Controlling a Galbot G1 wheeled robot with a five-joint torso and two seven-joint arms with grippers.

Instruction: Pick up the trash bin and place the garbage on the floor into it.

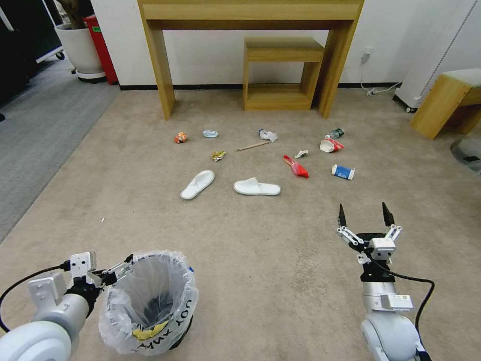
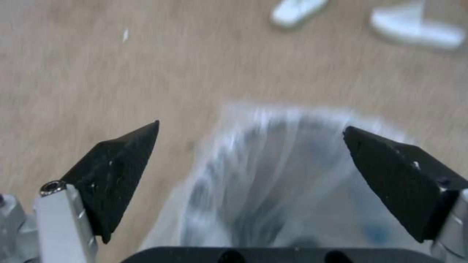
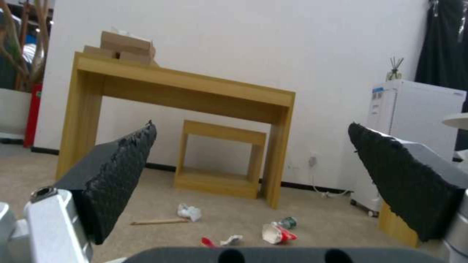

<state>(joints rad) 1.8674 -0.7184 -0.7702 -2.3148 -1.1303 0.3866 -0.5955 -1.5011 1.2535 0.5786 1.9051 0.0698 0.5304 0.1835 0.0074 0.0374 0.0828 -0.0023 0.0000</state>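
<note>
A small round black trash bin (image 1: 150, 303), lined with a crinkly translucent white bag, stands on the beige carpet floor (image 1: 260, 260) at the robot's near left. The left gripper (image 2: 251, 137) hovers wide-fingered at its rim; the right gripper (image 1: 365, 216) waits spread, apart. The bin looks light, the bag slippery, so the stiff rim seems the best hold.

carpet (image 1: 280, 260) between right gripper (image 1: 366, 215) and slippers (image 1: 256, 187): bare, open passage | litter row near desk (image 1: 250, 15): some pieces close together, reachable from above | left gripper (image 1: 119, 268) at trash bin (image 1: 150, 301) rim, fingers spread, bin mouth unobstructed
</note>
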